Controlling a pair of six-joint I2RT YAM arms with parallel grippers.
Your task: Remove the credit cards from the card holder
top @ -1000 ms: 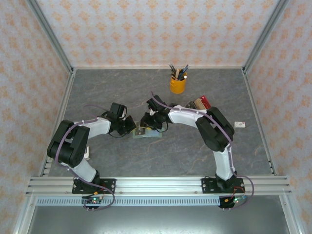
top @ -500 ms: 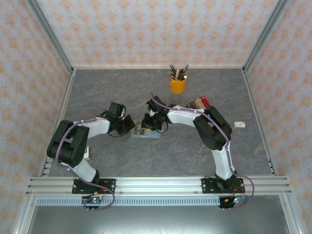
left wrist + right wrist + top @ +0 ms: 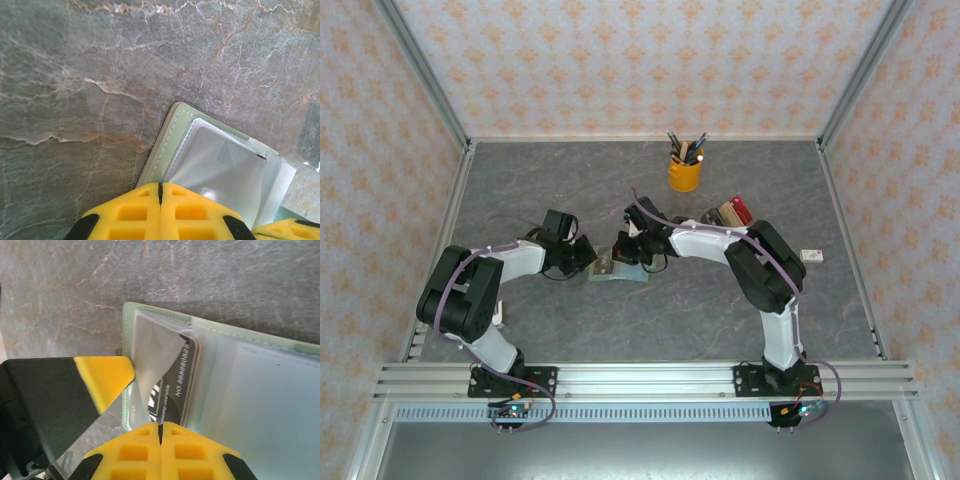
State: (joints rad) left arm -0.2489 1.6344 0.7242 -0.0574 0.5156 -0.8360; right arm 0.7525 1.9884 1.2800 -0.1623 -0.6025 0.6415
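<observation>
The sage-green card holder [image 3: 620, 273] lies open on the grey table between both grippers. My left gripper [image 3: 160, 186] is shut at its near-left edge, where the green border [image 3: 167, 150] meets a clear sleeve [image 3: 225, 172]. From the right wrist, that left finger [image 3: 106, 380] rests against a lifted clear flap [image 3: 150, 365]. A dark credit card [image 3: 180, 385] with white print sticks out of a pocket of the card holder [image 3: 260, 390], its end running into the seam of my shut right gripper [image 3: 160, 427]. From above, the left gripper [image 3: 590, 257] and right gripper [image 3: 626, 254] face each other over the holder with a gap between them.
A yellow cup of pens [image 3: 684, 173] stands at the back. A cluster of dark, tan and red upright blocks [image 3: 726, 213] sits behind the right arm. A small white object [image 3: 811, 256] lies at the right. Aluminium posts and patterned walls enclose the table.
My right gripper has shut on the end of the dark card. The card holder has slid slightly left. The left gripper has stayed shut in place.
</observation>
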